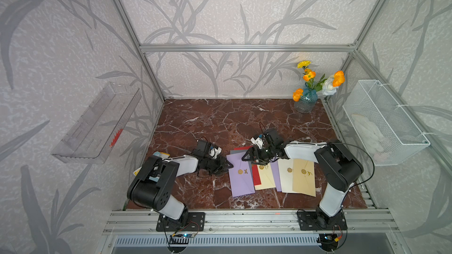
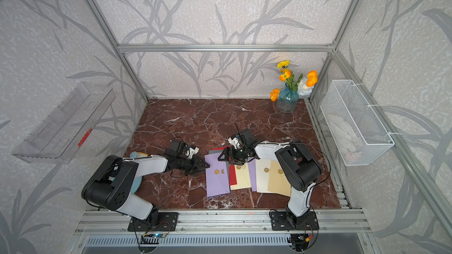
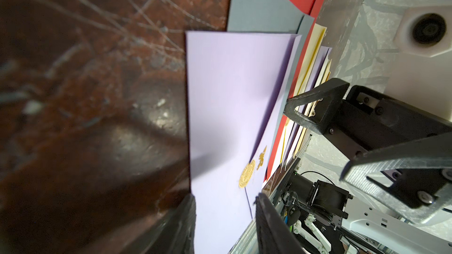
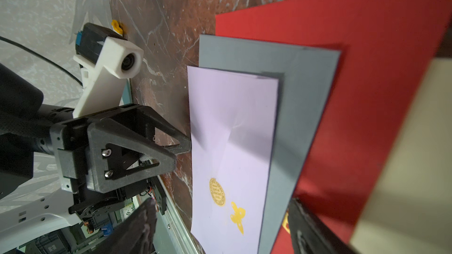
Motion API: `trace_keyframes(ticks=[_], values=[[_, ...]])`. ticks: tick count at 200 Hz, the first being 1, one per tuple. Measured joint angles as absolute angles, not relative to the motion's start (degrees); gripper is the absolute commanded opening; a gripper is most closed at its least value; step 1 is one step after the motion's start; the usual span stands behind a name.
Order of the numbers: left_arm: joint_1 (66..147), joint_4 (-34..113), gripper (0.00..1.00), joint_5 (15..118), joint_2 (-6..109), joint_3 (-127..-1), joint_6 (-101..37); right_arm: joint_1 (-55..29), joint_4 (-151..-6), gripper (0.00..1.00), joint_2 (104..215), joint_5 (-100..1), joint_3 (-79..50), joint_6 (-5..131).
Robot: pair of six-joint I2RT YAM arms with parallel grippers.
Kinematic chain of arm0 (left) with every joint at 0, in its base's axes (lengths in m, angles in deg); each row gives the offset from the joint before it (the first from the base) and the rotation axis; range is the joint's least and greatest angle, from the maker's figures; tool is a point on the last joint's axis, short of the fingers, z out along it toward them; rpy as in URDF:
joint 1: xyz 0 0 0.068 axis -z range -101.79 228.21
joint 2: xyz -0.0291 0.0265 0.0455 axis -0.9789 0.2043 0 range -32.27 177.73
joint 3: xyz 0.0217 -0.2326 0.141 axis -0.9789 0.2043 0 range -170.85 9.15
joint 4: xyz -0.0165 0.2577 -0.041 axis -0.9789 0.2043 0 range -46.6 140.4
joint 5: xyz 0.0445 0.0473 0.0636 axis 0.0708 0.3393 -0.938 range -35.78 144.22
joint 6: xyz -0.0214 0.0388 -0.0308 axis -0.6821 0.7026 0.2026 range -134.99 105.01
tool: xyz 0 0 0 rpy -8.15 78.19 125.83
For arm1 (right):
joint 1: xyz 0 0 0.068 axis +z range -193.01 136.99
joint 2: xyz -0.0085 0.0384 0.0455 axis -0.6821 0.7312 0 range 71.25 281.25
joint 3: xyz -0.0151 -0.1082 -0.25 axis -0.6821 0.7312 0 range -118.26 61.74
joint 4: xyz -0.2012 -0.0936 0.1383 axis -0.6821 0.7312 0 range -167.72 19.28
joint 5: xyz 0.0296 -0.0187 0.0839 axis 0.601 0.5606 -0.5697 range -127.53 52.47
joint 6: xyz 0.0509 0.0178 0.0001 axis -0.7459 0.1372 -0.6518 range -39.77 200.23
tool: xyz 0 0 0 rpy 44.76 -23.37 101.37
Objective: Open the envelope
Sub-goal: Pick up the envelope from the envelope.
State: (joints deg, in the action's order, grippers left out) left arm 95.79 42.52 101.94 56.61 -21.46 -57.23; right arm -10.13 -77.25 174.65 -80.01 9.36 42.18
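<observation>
A purple envelope (image 1: 241, 182) (image 2: 217, 182) lies flat on the marble table, flap shut under a gold seal (image 1: 240, 172) (image 4: 217, 192). It is the leftmost of a fanned row. My left gripper (image 1: 230, 166) (image 3: 225, 196) sits low at the envelope's left edge with its jaws partly apart. The purple paper (image 3: 227, 94) shows between them, and whether they touch it I cannot tell. My right gripper (image 1: 244, 158) (image 4: 221, 201) hovers over the envelope's far right corner. It is wide open, with the seal and a gold ornament in view between its fingers.
Grey (image 1: 236, 152), red (image 1: 255, 175), cream (image 1: 265, 178), white (image 1: 286, 177) and tan (image 1: 304, 179) envelopes overlap to the right. A flower vase (image 1: 305, 101) stands at the back right. A wire basket (image 1: 384, 123) hangs on the right wall and a clear tray (image 1: 97, 123) on the left wall.
</observation>
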Motion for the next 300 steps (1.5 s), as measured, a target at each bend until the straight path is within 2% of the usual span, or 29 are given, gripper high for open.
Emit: trace_keyframes(ticks=[109, 266, 300], values=[[95.99, 39.85, 0.43, 102.1, 57.63, -21.57, -58.82, -9.97, -76.29, 0.84, 170.98, -79.87, 10.19, 42.38], [96.27, 37.25, 0.43, 102.8, 59.36, -22.07, -59.83, -10.04, -84.18, 0.84, 177.29, -84.0, 10.27, 40.3], [96.3, 36.72, 0.43, 103.41, 60.32, -22.64, -60.13, -10.15, -86.65, 0.79, 178.04, -84.38, 10.3, 38.62]])
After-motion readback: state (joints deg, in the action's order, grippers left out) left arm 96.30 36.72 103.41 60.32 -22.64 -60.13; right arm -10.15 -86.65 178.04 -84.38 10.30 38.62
